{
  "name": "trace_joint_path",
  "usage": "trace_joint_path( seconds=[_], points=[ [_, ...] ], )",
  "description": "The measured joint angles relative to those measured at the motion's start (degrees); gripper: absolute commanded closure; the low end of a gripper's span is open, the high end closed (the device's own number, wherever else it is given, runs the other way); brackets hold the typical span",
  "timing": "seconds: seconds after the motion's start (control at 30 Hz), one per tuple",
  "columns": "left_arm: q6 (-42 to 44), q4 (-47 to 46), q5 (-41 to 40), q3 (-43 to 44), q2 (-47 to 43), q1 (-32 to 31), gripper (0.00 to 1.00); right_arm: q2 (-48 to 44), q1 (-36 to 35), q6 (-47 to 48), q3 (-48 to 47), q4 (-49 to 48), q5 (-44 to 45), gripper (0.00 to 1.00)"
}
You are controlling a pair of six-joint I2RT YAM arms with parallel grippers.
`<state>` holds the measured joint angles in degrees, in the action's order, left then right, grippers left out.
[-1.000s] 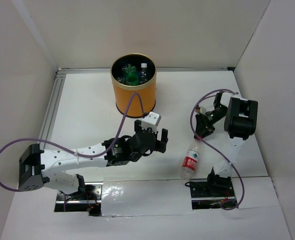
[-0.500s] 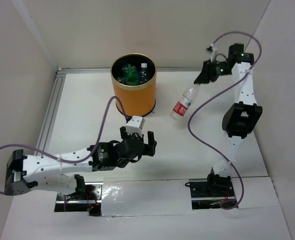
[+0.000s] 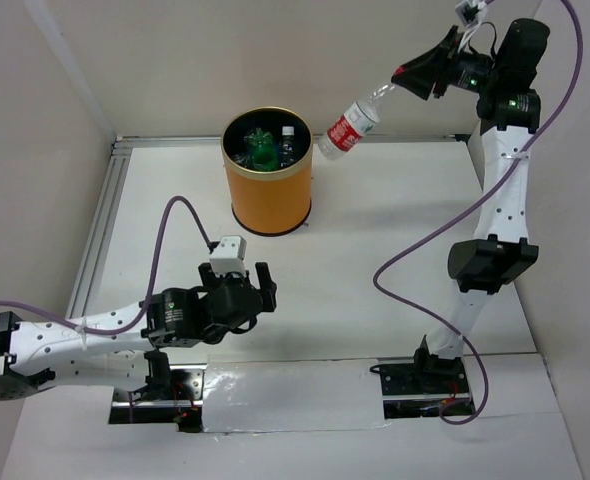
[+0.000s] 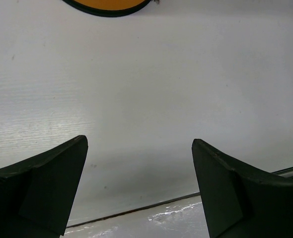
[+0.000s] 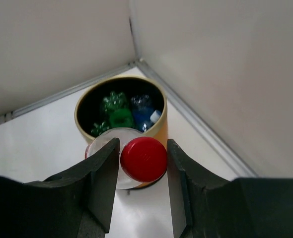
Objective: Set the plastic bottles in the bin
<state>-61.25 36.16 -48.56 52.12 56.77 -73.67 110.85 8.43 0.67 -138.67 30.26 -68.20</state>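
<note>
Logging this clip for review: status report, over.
Left gripper open, empty, low over white table. Right gripper shut on red-capped, red-labelled clear plastic bottle, aloft beside tall orange cylindrical bin. Green bottles already inside. Nothing blocking.

Shows a white counter closed in by pale walls at left, back and right. Carries a grooved metal rail along the left edge and a second rail along the back, meeting at the far-left corner. Ends at the near edge in a glossy white sheet, wrinkled and catching light.
</note>
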Motion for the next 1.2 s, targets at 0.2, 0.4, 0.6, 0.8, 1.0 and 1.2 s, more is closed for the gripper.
trace_joint_path(
  seconds=[0.2, 0.4, 0.6, 0.8, 1.0, 1.2],
  points=[
    [-2.49, 3.1, -1.01, 0.0, -0.72, 0.0, 0.02, -0.04, -5.66, -6.67, -1.05, -11.93, 3.8, 1.0],
    [-5.53, 5.44, -1.31, 0.0, -0.83, 0.0, 0.02, 0.2, -16.31, -4.94, 0.92, -14.84, 9.81, 1.0],
    [-8.15, 7.06, -1.31, -0.57, -1.86, -0.02, 0.02, 2.25, -23.58, 6.93, 0.68, -10.91, 21.49, 1.0],
    [-9.77, 8.37, -1.33, -2.69, -3.26, -0.04, 0.02, 5.66, -26.73, 19.12, -1.4, -2.25, 29.35, 1.0],
    [-10.01, 8.72, -1.38, -3.04, -3.3, -0.04, 0.02, 4.74, -28.55, 28.89, 0.98, 3.78, 34.67, 1.0],
    [-9.68, 7.41, -1.57, -4.39, -2.91, -0.04, 0.0, 4.02, -32.87, 34.77, 3.48, 7.65, 37.35, 0.0]
  ],
)
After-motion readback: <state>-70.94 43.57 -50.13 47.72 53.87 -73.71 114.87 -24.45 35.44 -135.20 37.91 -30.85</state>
